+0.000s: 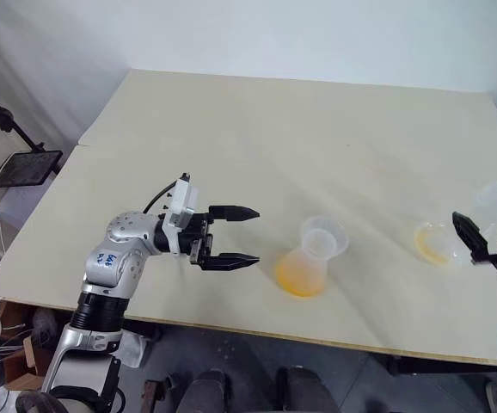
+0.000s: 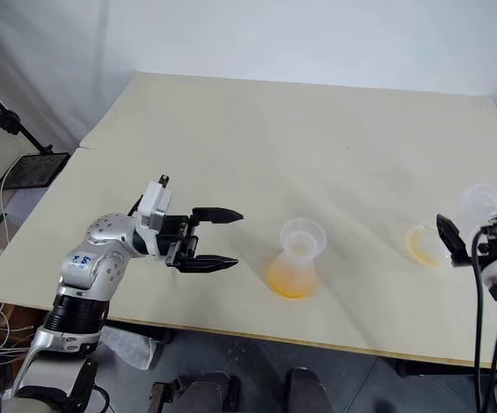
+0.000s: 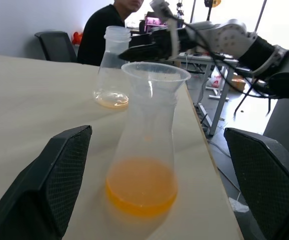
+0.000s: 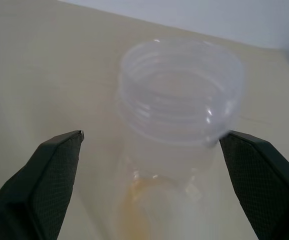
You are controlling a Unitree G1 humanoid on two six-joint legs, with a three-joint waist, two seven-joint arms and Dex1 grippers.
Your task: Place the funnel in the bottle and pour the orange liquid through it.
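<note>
The bottle (image 1: 307, 265) stands upright near the table's front edge, with the clear funnel (image 1: 322, 236) seated in its neck. Orange liquid (image 3: 141, 187) fills its base. My left gripper (image 1: 235, 236) hangs open just left of it, pointing at it and apart from it; in the left wrist view the bottle stands ahead between the fingers (image 3: 59, 175). A second flask (image 1: 442, 241) stands upright to the right, with a thin orange film at its bottom. My right gripper (image 1: 482, 231) is open, and its fingers (image 4: 54, 170) flank that flask's neck (image 4: 179, 95) without touching it.
The pale wooden table (image 1: 257, 138) reaches far back and to both sides. A black stand with a dark tablet (image 1: 25, 166) sits off its left side. A person in black (image 3: 107, 32) sits beyond the table's right end, among desks and chairs.
</note>
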